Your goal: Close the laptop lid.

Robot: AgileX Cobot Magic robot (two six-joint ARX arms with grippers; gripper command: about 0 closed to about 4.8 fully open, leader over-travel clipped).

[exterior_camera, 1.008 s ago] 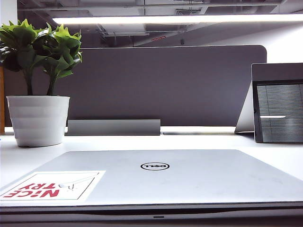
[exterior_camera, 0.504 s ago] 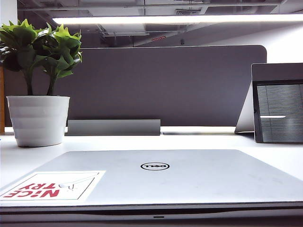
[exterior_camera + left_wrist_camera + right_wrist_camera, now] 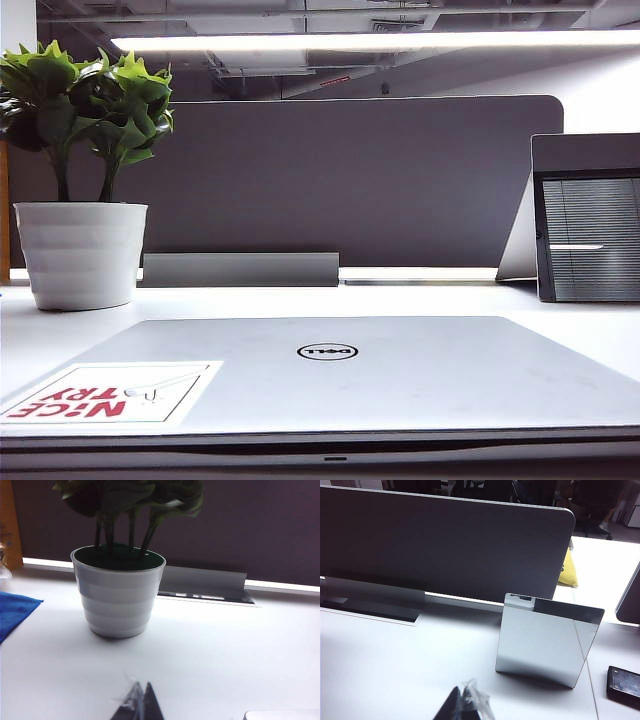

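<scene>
Since the lid already lies flat across the lower frame, both claws should stay clear; left claw and right claw show pinched, empty tips.

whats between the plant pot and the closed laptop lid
Only bare white table: the exterior view shows nothing between the white plant pot and the shut laptop lid. Neither gripper shows there.
</scene>
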